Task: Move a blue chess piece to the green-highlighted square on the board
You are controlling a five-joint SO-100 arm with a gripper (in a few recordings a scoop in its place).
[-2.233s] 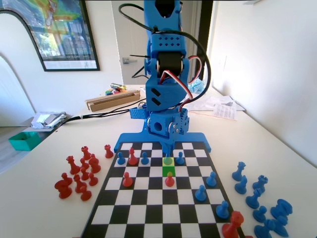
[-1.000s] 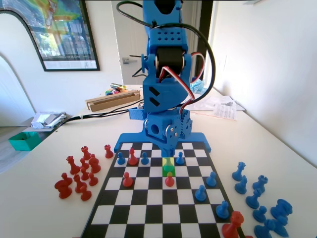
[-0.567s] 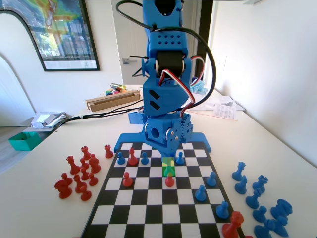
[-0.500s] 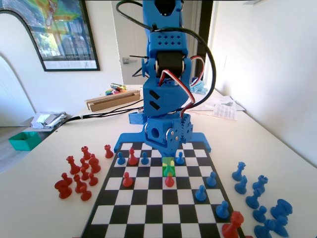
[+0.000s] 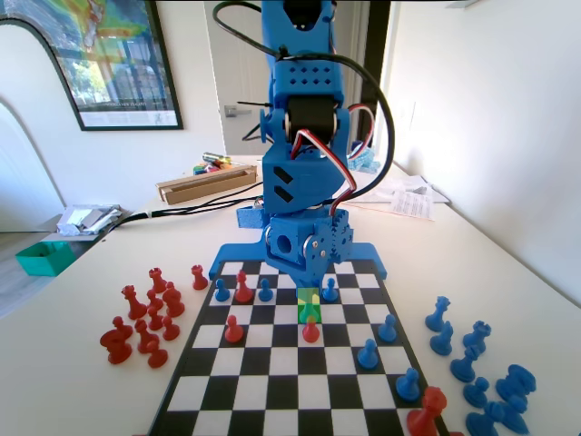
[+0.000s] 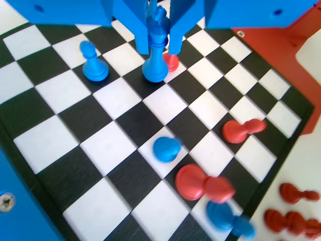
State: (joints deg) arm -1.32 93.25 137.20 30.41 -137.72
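Since two seconds ago the gripper (image 6: 158, 47) has shifted slightly in the fixed view. In the wrist view, top centre, its jaws flank the blue chess piece (image 6: 156, 55), slim glossy plastic, base on the board (image 6: 115, 145); contact unclear. The green-highlighted square (image 5: 309, 312) lies mid-frame, a red pawn (image 5: 310, 330) just below.

I find no readable text, labels, brands or numbers anywhere. The framed poster (image 5: 100, 54) on the wall at the fixed view's top left corner is colour only, no legible lettering. The printed papers (image 5: 413, 202) near the table's right edge are too small to read. My board (image 6: 37, 170) carries no markings.
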